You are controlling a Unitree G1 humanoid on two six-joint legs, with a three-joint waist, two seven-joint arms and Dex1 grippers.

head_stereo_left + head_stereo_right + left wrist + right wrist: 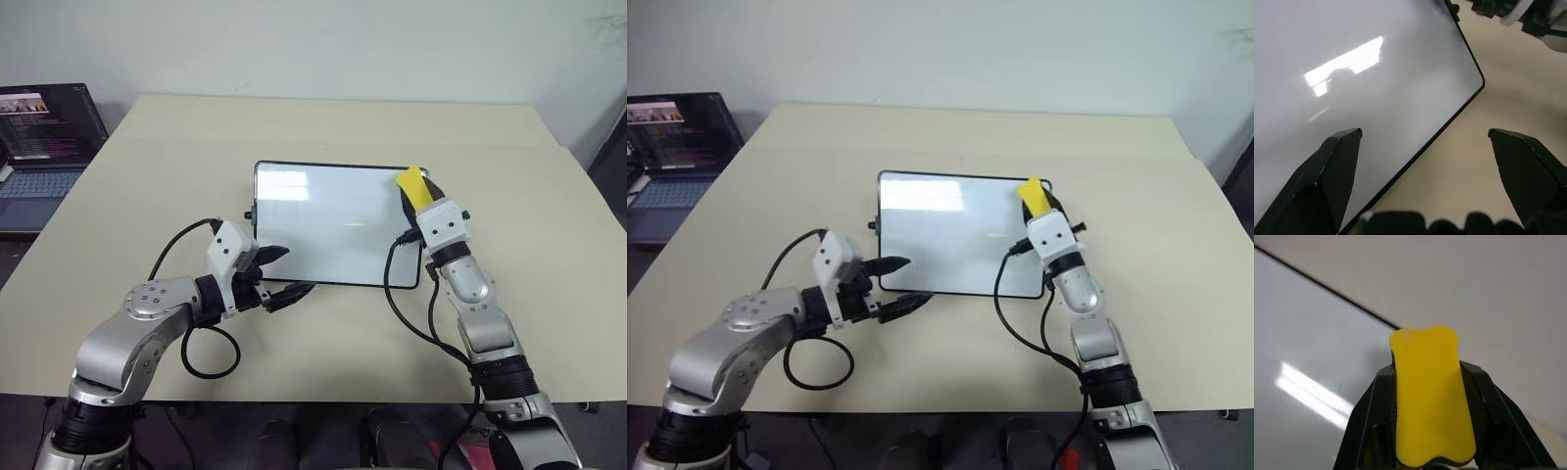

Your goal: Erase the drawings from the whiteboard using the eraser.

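Jaws of the right gripper (416,191) were clamped on the small yellow foam-like eraser (411,184), held at the far right corner of the glossy white, black-framed whiteboard (323,220) on the beige surface (323,343). Light and probably soft, the eraser looked easiest gripped by its long sides, while the left gripper (282,274), jaws apart, straddled the board's near edge.

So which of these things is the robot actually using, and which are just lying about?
In use:
- whiteboard, looks wiped clean
- yellow eraser, clamped in the right gripper
- left gripper, open at the board's near left corner

Lying about:
- laptop, off the table's left
- table itself
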